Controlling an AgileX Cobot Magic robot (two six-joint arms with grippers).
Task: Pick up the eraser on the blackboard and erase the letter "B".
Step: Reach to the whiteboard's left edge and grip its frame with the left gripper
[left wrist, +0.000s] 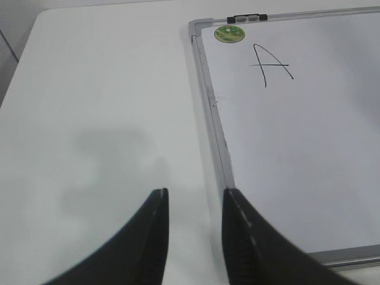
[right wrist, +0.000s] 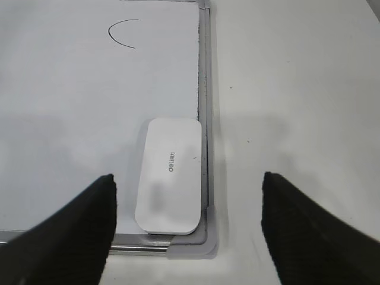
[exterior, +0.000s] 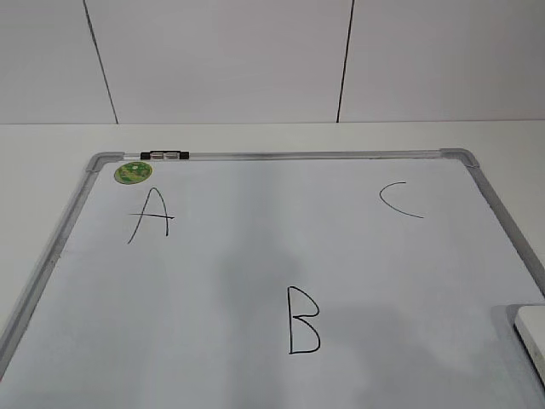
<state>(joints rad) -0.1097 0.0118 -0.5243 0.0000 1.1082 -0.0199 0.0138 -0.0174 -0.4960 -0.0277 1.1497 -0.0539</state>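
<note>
At the blackboard's near right corner the eraser lies ungrasped beneath the spread-wide right gripper. Pick-up pending: descent needed. Left gripper, parted slightly, holds nothing. Letter "B" intact.

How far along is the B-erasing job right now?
Nothing is done: the letter "B" is intact on the blackboard. The eraser lies untouched in the board's corner, with the open right hand above it. The left hand hangs over the table. Left: grasp, wipe.
</note>
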